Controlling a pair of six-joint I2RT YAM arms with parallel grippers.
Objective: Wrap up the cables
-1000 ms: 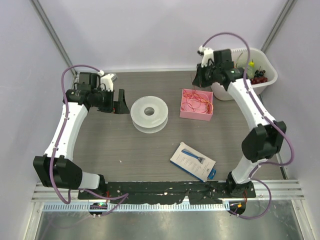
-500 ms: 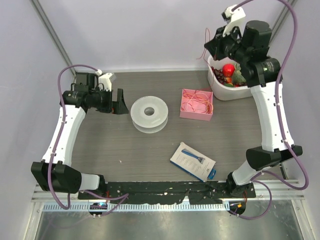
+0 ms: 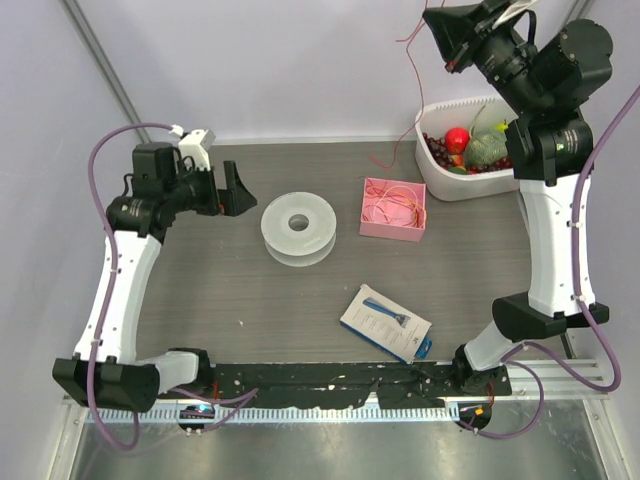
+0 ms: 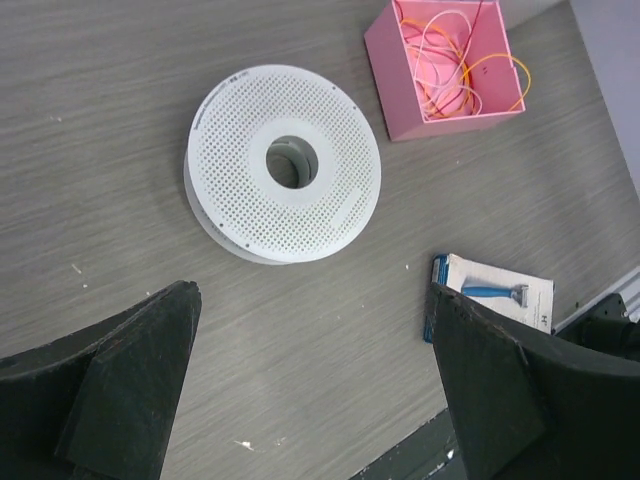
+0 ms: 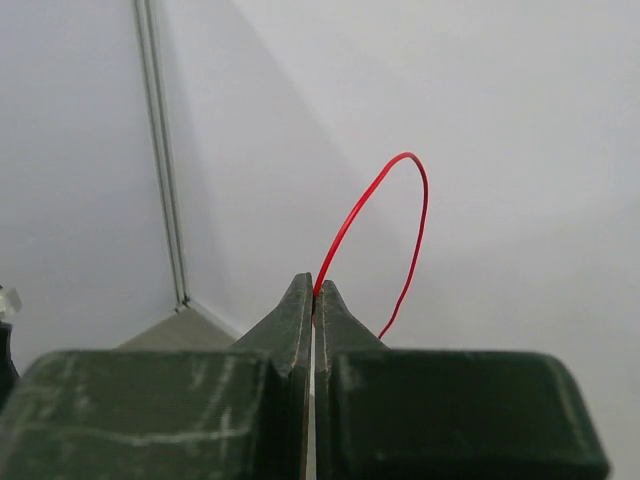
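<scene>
On your left, the left gripper hangs above the table with its two fingers spread wide apart and nothing between them. Its wrist camera looks straight down past both fingers at the things below. Next to the right comes one white spool, lying flat, with a perforated top flange and a round hole through the middle. It is bare, with no wire on it. Right of the spool and apart from it sits one pink box, open at the top. Loose loops of the thin red-orange wire lie piled inside it. Nearer to you, in front of the box, one white card lies askew with a single blue razor on it. Further right, one white tub stands at the back corner, just beside the box, holding one red round piece, one green piece and a cluster of small dark red ones. Above the tub, the right gripper is high off the table with its two fingers pressed together on the wire. One short loop arches out past the tips, and one fine strand trails down to the table just behind the box — whether that strand joins the loops inside, you cannot tell.
</scene>
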